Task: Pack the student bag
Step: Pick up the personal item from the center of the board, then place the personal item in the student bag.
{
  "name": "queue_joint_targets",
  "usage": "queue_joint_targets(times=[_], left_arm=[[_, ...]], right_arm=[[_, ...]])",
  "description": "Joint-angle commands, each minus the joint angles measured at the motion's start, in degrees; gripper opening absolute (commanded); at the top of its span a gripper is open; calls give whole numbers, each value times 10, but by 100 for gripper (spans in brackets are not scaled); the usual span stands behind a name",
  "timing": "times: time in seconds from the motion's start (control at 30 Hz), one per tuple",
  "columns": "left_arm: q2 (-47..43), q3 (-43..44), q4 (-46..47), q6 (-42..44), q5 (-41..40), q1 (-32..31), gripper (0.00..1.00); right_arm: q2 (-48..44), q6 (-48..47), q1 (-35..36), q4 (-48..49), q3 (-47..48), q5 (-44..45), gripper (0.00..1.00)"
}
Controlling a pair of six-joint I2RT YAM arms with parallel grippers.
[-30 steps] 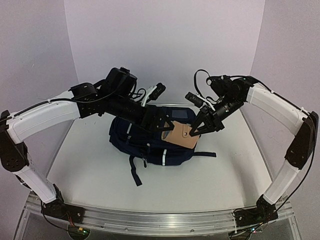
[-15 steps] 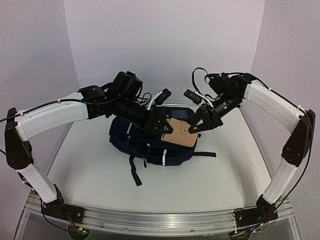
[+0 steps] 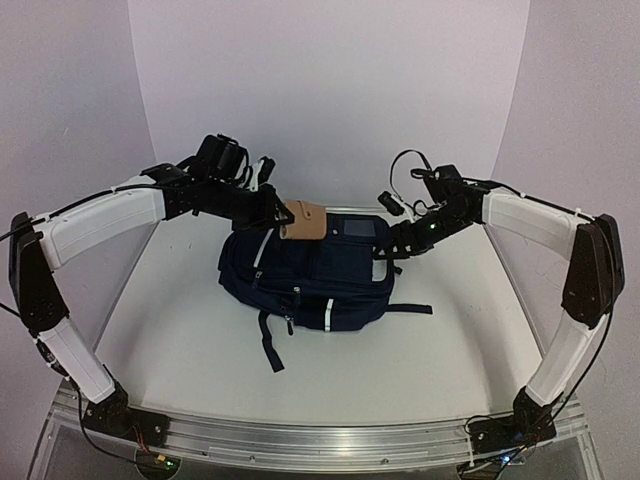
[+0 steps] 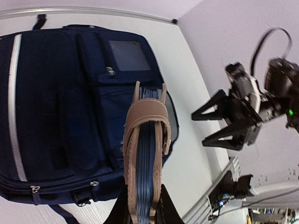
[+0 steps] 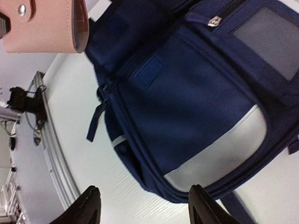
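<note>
The student bag [image 3: 310, 280] lies flat in the middle of the table, dark navy with pale stripes; it also fills the left wrist view [image 4: 60, 107] and the right wrist view [image 5: 187, 102]. My left gripper [image 3: 283, 218] is shut on a tan leather-covered notebook [image 3: 303, 221], holding it in the air over the bag's far left corner. The left wrist view shows the notebook [image 4: 145, 154] edge-on with blue page edges, clamped at its lower end by my left gripper [image 4: 142, 210]. My right gripper [image 3: 388, 258] hangs open and empty over the bag's right edge [image 5: 144, 191]; the notebook [image 5: 42, 25] is far from it.
A white table [image 3: 170, 310] carries the bag, with a metal rail [image 3: 320, 440] along the near edge and pale walls on three sides. A black strap [image 3: 270, 345] trails from the bag toward the front.
The right gripper held the notebook; the left gripper shut on it, and the right one opened and drew back. The left arm has carried the notebook to the left.
</note>
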Motion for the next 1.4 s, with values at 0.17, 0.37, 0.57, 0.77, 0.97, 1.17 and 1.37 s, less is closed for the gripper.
queue_joint_targets(times=[0.17, 0.37, 0.57, 0.77, 0.97, 1.17, 1.37], left_arm=[[71, 82, -109, -47, -56, 24, 0], [81, 103, -173, -60, -114, 25, 0], [84, 98, -183, -69, -116, 28, 0], [103, 89, -137, -81, -56, 28, 0], [129, 88, -112, -92, -23, 28, 0], [144, 89, -105, -100, -21, 28, 0], [144, 86, -105, -98, -18, 28, 0]], right_arm=[[47, 124, 81, 85, 87, 194, 61], [69, 98, 92, 75, 31, 217, 61], [116, 12, 40, 71, -28, 272, 54], [168, -54, -33, 69, 19, 311, 53], [176, -36, -41, 43, 139, 275, 53], [114, 35, 27, 30, 175, 251, 58], [137, 55, 117, 36, 202, 325, 59]])
